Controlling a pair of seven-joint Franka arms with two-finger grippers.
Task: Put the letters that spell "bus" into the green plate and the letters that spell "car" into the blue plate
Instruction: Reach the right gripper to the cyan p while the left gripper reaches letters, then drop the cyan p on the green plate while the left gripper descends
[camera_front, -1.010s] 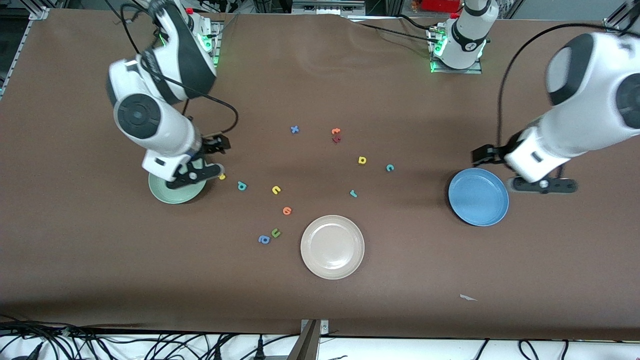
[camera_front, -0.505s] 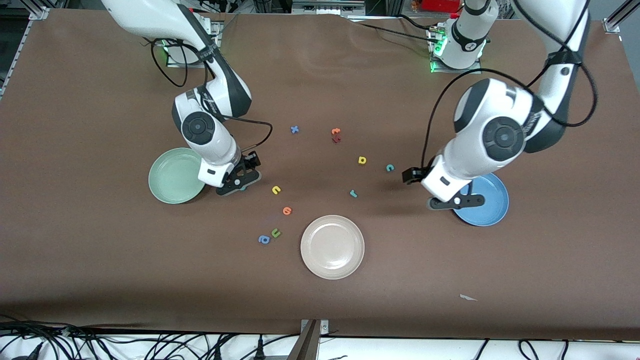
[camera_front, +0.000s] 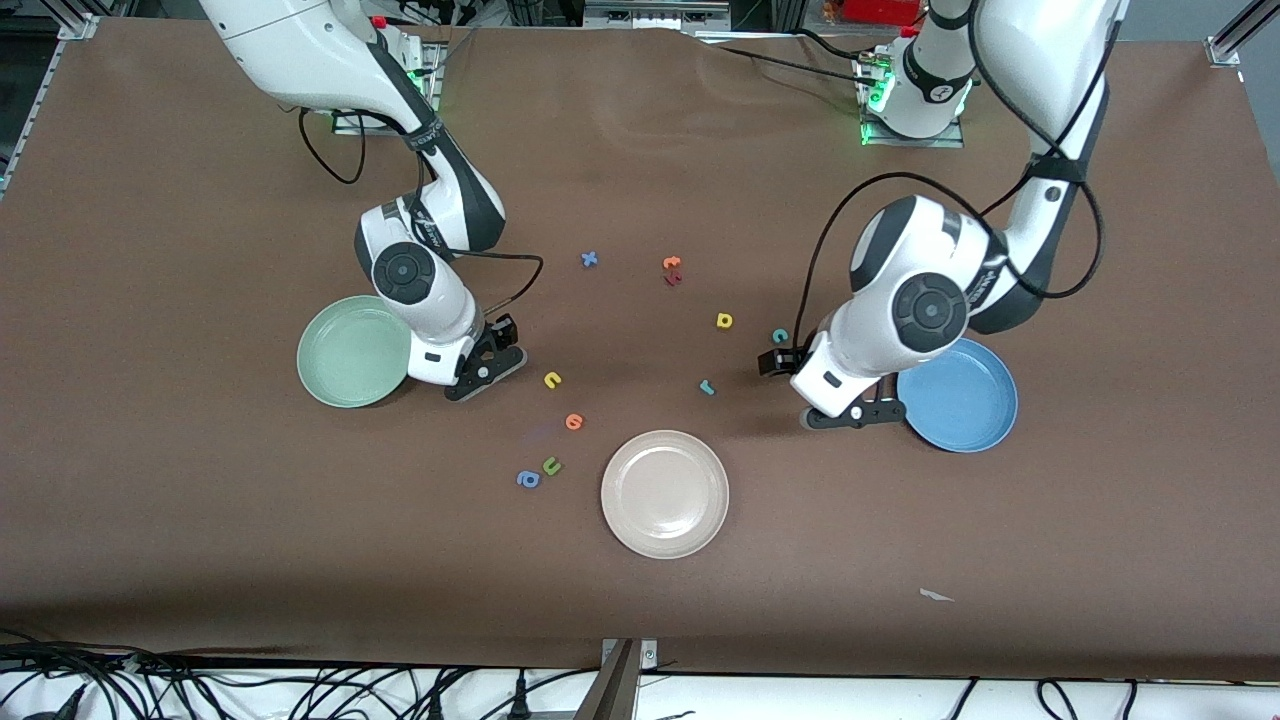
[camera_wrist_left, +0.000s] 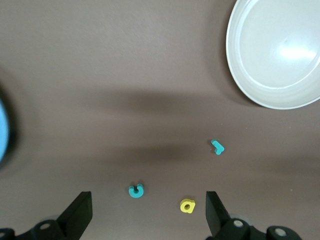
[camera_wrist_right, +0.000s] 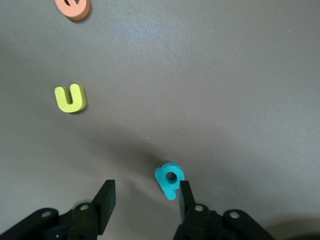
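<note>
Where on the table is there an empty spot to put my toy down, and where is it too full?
Bare brown table stretches from the cream-white plate to the edge nearest the front camera. Bare too: between the green plate and the right arm's end. It is crowded in the middle, where foam letters like the yellow u and teal r lie scattered.

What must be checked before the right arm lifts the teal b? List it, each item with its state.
1. Teal b between the right gripper jaws: ok, but off centre, against one jaw.
2. Right jaws clamped on the b: not ok, a gap shows.
3. Yellow u outside those jaws: ok.
4. Green plate beside the right gripper, no wrong letter in it: ok, on the part that shows.
5. Left gripper jaws open, teal c lined up between them: ok.
</note>
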